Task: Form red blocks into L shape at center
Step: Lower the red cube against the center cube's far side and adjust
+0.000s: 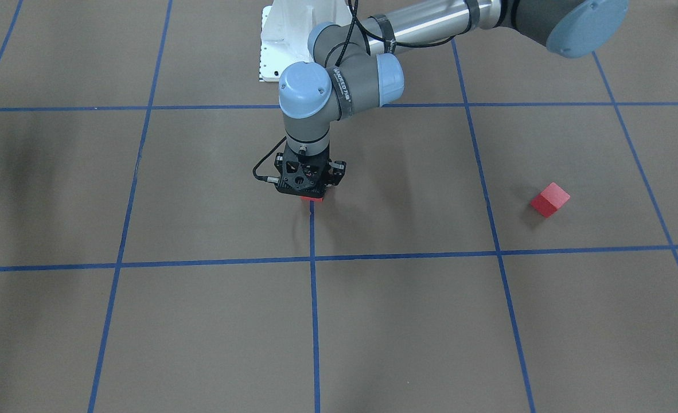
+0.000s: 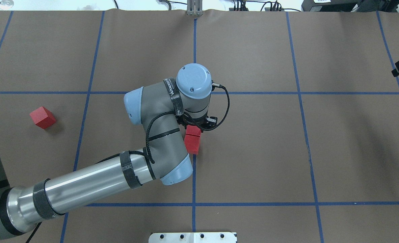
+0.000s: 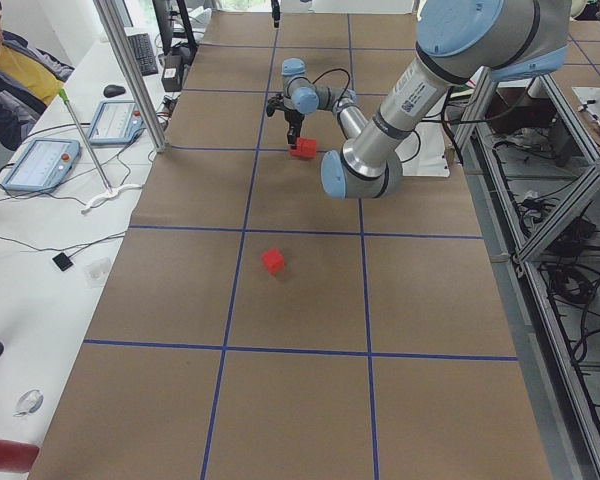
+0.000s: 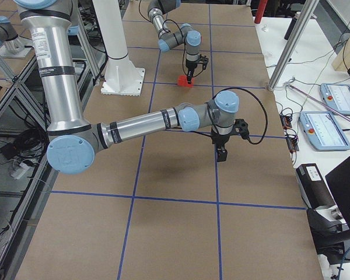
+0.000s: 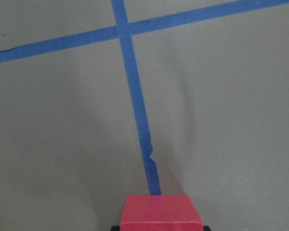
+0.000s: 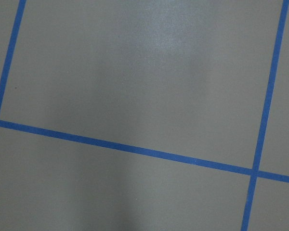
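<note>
My left gripper (image 1: 311, 194) stands upright over the middle blue tape line (image 1: 314, 241), shut on a red block (image 5: 161, 211) at table level. In the overhead view the left gripper (image 2: 196, 126) has that block (image 2: 193, 131) under it, and a second red block (image 2: 191, 145) touches it on the near side, in line along the tape. The third red block (image 2: 42, 117) lies alone far to my left and also shows in the front view (image 1: 550, 199). My right gripper (image 4: 221, 153) hangs above bare table far to the right. I cannot tell whether it is open or shut.
The white robot base (image 2: 192, 237) sits at the near edge. The left arm's forearm (image 2: 84, 189) stretches low over the table's near left. A desk with tablets (image 3: 40, 165), a metal post (image 3: 130, 70) and an operator (image 3: 10, 70) lie beyond the far edge.
</note>
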You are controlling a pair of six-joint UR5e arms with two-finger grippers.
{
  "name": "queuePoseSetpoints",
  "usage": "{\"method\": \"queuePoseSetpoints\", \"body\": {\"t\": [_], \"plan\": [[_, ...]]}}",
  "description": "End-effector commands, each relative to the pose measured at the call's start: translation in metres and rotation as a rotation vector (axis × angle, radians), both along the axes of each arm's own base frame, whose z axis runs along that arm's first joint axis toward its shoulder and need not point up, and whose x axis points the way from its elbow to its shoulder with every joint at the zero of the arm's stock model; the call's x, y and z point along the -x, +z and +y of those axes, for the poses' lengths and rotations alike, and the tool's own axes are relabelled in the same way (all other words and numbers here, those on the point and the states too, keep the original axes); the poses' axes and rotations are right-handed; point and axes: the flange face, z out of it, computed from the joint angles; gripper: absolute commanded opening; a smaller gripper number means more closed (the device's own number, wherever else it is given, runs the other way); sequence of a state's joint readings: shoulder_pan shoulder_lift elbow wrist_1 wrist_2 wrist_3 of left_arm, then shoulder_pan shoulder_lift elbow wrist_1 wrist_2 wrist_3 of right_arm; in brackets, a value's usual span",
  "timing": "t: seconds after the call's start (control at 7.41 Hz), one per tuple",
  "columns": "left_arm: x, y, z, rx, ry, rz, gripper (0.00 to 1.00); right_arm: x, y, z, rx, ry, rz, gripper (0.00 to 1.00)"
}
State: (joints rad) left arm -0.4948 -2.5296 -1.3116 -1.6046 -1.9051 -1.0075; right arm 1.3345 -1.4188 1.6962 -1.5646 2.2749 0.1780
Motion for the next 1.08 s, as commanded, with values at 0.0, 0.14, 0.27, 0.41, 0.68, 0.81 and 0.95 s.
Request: {"method": "queuePoseSetpoints", "body": {"t": [0.0,0.14,0.27,0.41,0.68,0.81,0.95], "plan": [[-0.002,0.000,0.003,-0.001,0.006,0.000,0.63,0.000,0.000,0.000,0.000,0.000,0.000,0.99],[-0.003,0.000,0.004,-0.002,0.009,0.000,0.66,0.000,0.000,0.000,0.000,0.000,0.000,0.99],[-0.003,0.000,0.004,-0.002,0.009,0.000,0.71,0.000,0.001,0.001,0.000,0.000,0.000,0.99],[-0.003,-0.001,0.005,0.001,0.006,0.001,0.84,0.000,0.000,0.001,0.000,0.000,0.000,0.99],[0.011,-0.017,0.004,-0.010,-0.004,0.027,0.99,0.000,0.000,0.001,0.000,0.000,0.000,0.99],[0.020,-0.022,0.000,-0.014,-0.014,0.037,0.99,0.000,0.000,0.001,0.001,0.001,0.000,0.99],[0.036,-0.015,-0.008,-0.021,-0.028,0.042,0.99,0.000,0.001,0.001,0.002,0.001,0.000,0.99]]}}
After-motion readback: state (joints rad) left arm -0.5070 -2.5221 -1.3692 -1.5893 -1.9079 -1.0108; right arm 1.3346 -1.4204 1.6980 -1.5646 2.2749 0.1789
